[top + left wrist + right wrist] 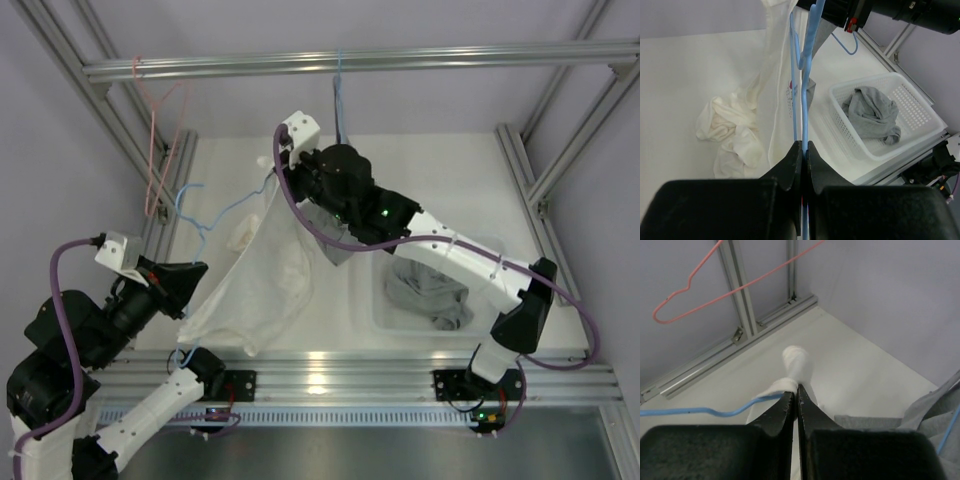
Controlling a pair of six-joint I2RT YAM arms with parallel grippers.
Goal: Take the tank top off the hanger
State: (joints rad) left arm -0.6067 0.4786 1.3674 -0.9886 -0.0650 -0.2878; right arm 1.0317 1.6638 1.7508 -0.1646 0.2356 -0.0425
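Note:
A white tank top (262, 275) hangs stretched on a blue wire hanger (225, 212) above the table. My left gripper (188, 280) is shut on the hanger's wire, which runs up between the fingers in the left wrist view (804, 146); the tank top (776, 95) drapes beside the hanger (805, 65). My right gripper (284, 178) is shut on the tank top's white strap (796, 365) at the upper end, right where the blue hanger wire (715, 413) passes the fingertips (796, 388).
A white basket (385, 315) with grey garments (432, 290) sits at the right, also in the left wrist view (920, 107). A pink hanger (155, 130) and a second blue hanger (340, 85) hang from the top rail. A grey cloth (335, 248) hangs under the right arm.

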